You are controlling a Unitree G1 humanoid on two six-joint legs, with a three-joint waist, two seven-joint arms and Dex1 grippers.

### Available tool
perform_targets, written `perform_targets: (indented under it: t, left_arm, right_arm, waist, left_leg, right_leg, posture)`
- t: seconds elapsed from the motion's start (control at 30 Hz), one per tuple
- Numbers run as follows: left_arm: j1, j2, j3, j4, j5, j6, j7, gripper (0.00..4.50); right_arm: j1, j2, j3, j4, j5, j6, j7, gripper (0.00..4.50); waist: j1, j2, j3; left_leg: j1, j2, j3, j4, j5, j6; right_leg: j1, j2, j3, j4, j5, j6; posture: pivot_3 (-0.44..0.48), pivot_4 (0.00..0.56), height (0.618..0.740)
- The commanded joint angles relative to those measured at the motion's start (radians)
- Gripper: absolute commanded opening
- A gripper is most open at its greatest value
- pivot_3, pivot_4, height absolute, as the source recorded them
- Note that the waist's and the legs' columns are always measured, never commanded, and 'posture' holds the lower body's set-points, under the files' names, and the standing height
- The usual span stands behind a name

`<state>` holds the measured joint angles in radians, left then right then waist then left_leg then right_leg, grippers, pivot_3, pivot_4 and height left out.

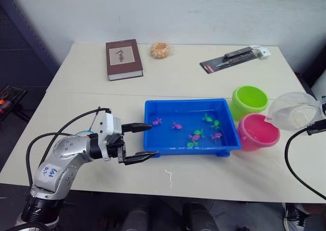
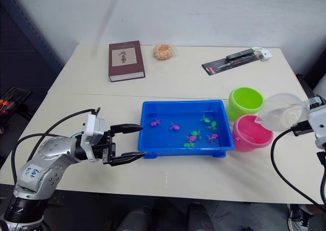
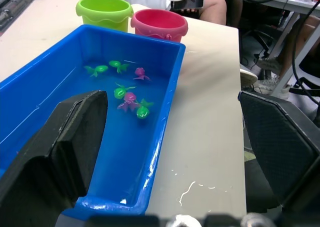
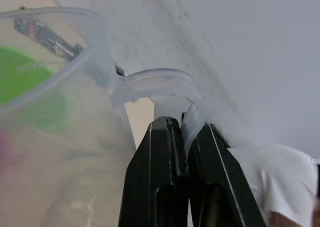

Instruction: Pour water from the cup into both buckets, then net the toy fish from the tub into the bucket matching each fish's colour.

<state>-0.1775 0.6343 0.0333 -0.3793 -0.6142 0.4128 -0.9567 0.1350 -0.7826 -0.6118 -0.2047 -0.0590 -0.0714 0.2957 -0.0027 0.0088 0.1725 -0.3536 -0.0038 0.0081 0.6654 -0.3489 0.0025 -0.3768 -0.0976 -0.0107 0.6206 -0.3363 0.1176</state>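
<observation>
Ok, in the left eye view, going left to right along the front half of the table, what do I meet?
Left gripper → tub with the fish → pink bucket → cup, held up at the right edge.

**Arm and gripper status**

My left arm reaches forward low, forearm level; left gripper (image 1: 138, 142) is spread wide, fingers side by side. My right gripper (image 4: 186, 132) is clamped tight on the cup (image 2: 279, 111) handle, raised at my right.
</observation>
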Motion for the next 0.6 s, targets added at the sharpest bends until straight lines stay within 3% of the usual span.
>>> perform_targets:
  t: [0.03,0.6]
  left_arm:
    - [-0.009,-0.008,0.011,-0.035,-0.012,-0.005,0.009,4.5]
    - [-0.015,-0.019,0.014,-0.021,0.001,-0.023,0.011,4.5]
  right_arm:
    - [-0.009,-0.006,-0.023,0.036,-0.047,-0.054,-0.04,0.06]
    - [-0.062,-0.025,0.028,0.149,-0.186,-0.12,-0.121,0.06]
  waist:
    - [0.0,0.0,0.0]
    - [-0.002,0.0,0.0]
  left_leg:
    - [0.0,0.0,0.0,0.0,0.0,0.0]
    - [0.001,0.0,0.001,0.0,0.0,-0.001]
  right_leg:
    - [0.0,0.0,0.0,0.0,0.0,0.0]
    - [0.0,0.001,0.001,0.001,0.0,0.0]
  posture:
    - [0.0,0.15,0.738]
    - [0.0,0.15,0.738]
